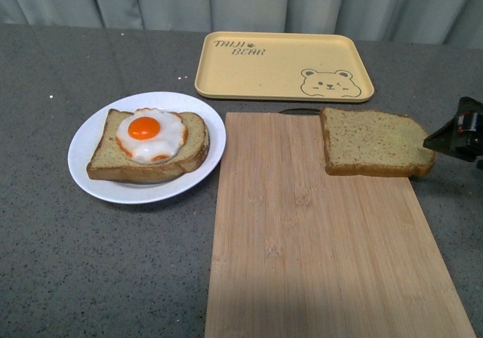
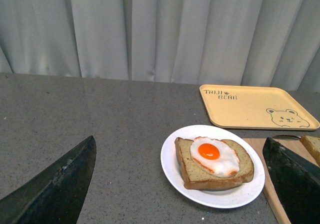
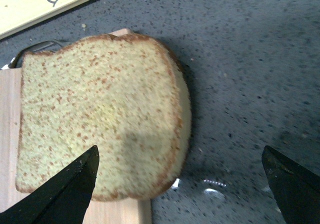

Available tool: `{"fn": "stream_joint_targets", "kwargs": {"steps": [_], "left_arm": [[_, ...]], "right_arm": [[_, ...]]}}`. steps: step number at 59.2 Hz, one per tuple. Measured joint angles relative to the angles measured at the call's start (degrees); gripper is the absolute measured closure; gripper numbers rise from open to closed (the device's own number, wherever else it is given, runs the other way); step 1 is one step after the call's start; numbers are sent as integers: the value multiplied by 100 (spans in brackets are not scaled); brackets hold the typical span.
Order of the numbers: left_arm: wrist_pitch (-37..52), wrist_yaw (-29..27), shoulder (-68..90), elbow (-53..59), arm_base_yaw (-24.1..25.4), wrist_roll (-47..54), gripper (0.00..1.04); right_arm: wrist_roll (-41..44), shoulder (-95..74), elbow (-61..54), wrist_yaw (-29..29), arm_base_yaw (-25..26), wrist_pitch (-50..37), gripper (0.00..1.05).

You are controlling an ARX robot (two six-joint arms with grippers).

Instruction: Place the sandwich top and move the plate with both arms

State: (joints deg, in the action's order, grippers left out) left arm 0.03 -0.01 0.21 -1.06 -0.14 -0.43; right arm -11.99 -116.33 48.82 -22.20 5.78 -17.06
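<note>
Sandwich top (image 1: pixel 373 142) on the far right corner of the board, both grippers empty.

The left gripper (image 2: pixel 178 140) hangs over the grey table (image 1: pixel 75 262) with its jaws spread wide, holding nothing. The white plate (image 1: pixel 83 145) sits just beside the left edge of the wooden board (image 1: pixel 317 247) and carries an egg-topped slice (image 1: pixel 149 145). A yellow tray (image 1: pixel 283 66) lies behind the board. The sandwich top lies flat, its rounded end overhanging the board's right edge. The right gripper (image 3: pixel 180 149) hovers at that end, jaws wide apart, gripping nothing.
</note>
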Motion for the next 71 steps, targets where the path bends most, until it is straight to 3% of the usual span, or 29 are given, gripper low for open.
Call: {"fn": "stream_joint_targets", "kwargs": {"steps": [12, 24, 48, 61, 71], "left_arm": [[0, 0, 0, 0, 0, 0, 7], [0, 0, 0, 0, 0, 0, 7], [0, 0, -2, 0, 0, 0, 7], [0, 0, -2, 0, 0, 0, 7], [0, 0, 0, 0, 0, 0, 7]], "right_arm": [[-592, -549, 675, -199, -223, 396, 11], [-811, -782, 988, -234, -317, 568, 44], [-1169, -345, 739, -284, -356, 455, 98], [-2227, 393, 262, -691, -752, -566, 102], [-3484, 457, 258, -813, -1742, -1626, 102]]}}
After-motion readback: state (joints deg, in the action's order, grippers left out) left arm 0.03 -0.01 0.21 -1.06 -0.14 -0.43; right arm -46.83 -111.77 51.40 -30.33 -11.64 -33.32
